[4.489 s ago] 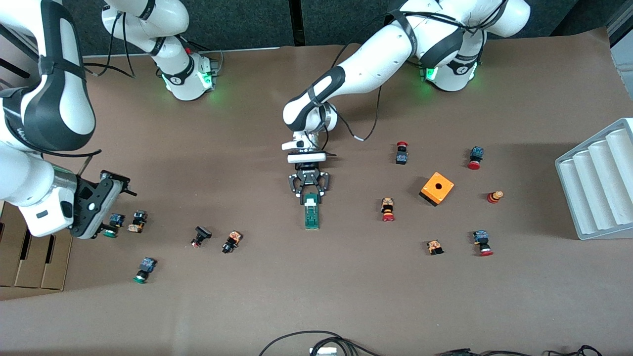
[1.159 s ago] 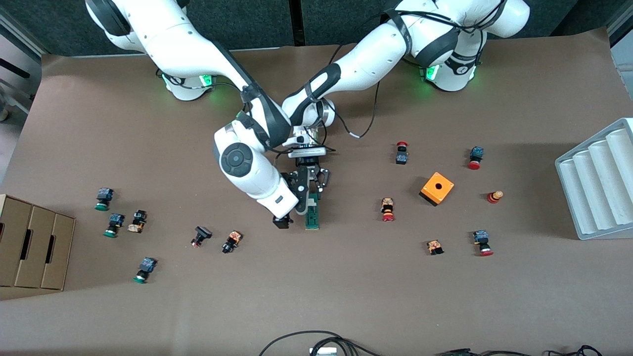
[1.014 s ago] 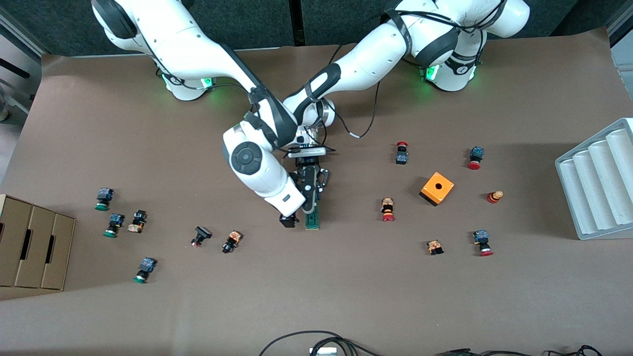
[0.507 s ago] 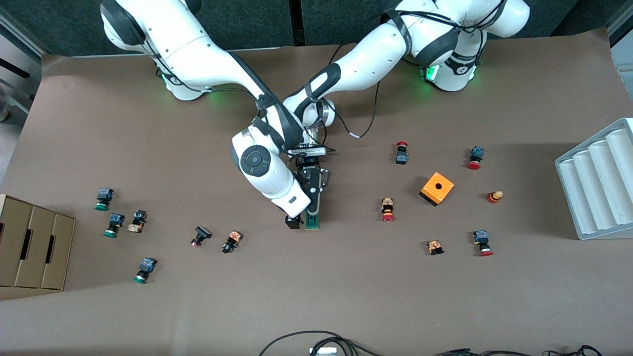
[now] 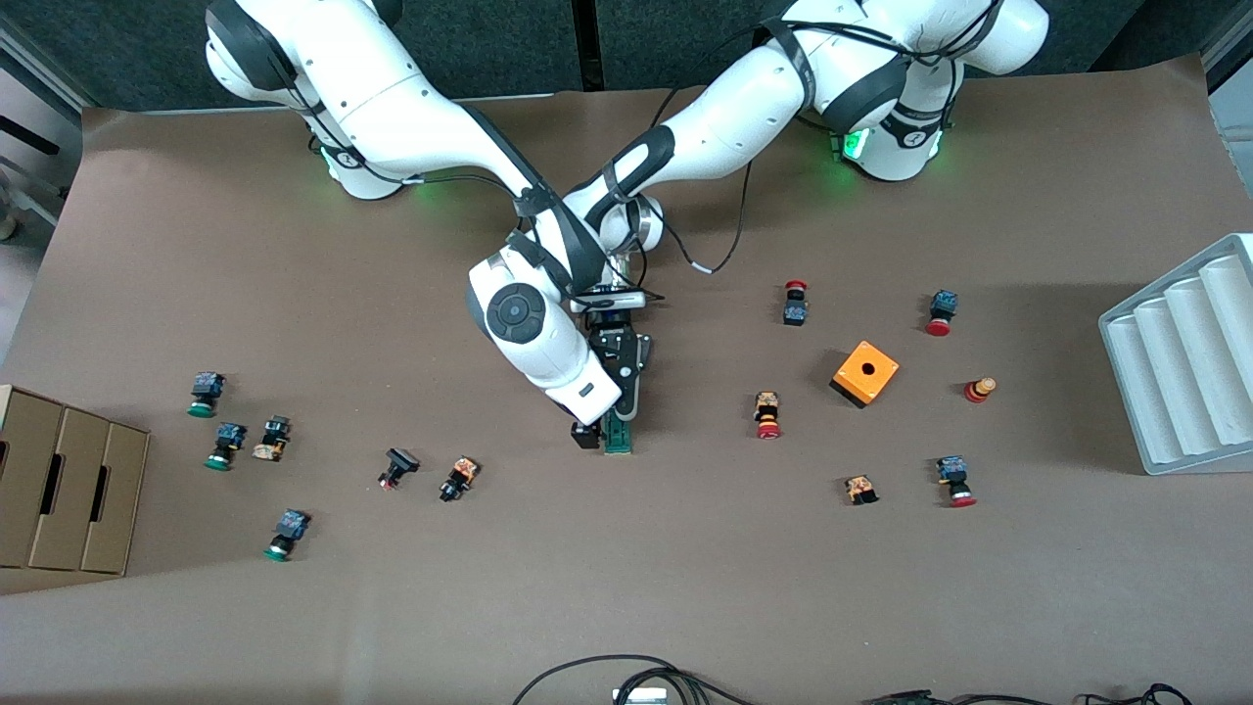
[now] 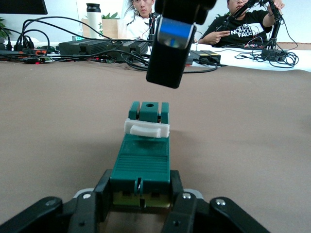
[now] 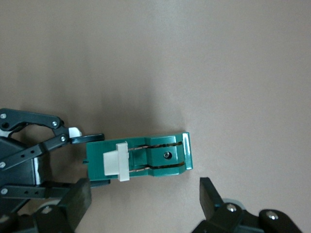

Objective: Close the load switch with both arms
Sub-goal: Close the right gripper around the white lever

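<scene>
The switch (image 5: 618, 435) lies mid-table, well apart from the orange box (image 5: 865, 373), toward the right arm's end from it. One end of the switch is clamped between the fingers of the left gripper (image 6: 141, 206), which pins it flat to the table. The right gripper (image 7: 146, 204) hangs over the switch's free end, jaws spread wide and empty, one finger (image 6: 170, 46) poised above it. The white tab (image 6: 146, 128) is judged not yet pushed home. The pinning grip should be kept firm; the right finger should be lowered squarely onto the tab and pressed along the body, or the switch is likely to pivot.
</scene>
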Tool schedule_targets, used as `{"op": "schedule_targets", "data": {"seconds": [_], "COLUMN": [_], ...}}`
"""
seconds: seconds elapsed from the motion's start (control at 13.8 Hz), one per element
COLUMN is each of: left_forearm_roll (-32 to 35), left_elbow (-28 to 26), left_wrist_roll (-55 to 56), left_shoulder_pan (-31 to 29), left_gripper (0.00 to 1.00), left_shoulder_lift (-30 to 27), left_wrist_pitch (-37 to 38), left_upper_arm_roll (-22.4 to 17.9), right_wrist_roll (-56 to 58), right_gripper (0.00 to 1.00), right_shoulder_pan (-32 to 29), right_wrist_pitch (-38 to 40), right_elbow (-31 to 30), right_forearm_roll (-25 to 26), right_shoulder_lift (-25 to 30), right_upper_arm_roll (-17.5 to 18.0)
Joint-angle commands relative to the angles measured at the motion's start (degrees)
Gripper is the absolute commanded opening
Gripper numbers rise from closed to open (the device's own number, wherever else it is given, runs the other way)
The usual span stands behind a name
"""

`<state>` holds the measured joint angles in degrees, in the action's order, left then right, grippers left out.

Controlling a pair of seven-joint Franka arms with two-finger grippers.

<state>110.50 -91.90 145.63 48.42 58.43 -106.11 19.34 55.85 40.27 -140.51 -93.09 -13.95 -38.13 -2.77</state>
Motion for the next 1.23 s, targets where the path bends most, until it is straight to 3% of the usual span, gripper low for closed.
{"op": "schedule_targets", "data": {"seconds": [0.0, 0.72, 1.01, 1.16], "left_forearm_roll": [-0.29, -0.2, -0.2, -0.2], "left_elbow": [-0.3, -0.3, -0.3, -0.3], "left_wrist_roll": [1.76, 1.67, 1.67, 1.58], "left_shoulder_pan": [0.01, -0.08, -0.08, -0.08], "left_gripper": [0.51, 0.5, 0.27, 0.25], "left_shoulder_lift": [1.69, 1.69, 1.6, 1.6], "left_wrist_pitch": [-0.94, -1.03, -1.11, -1.11], "left_upper_arm_roll": [0.17, 0.17, 0.17, 0.17], "right_wrist_roll": [-0.48, -1.27, -1.36, -1.36], "right_gripper": [0.99, 0.99, 0.99, 0.99], "right_shoulder_pan": [1.56, 3.41, 3.5, 3.58], "right_wrist_pitch": [-2.49, -5.12, -6.09, -6.7], "right_elbow": [-0.34, -1.92, -1.92, -1.92], "right_forearm_roll": [-1.43, -1.43, -1.43, -1.43], "right_shoulder_lift": [-0.72, -1.51, -2.12, -2.39], "right_upper_arm_roll": [-0.83, -2.24, -2.24, -2.24]}}
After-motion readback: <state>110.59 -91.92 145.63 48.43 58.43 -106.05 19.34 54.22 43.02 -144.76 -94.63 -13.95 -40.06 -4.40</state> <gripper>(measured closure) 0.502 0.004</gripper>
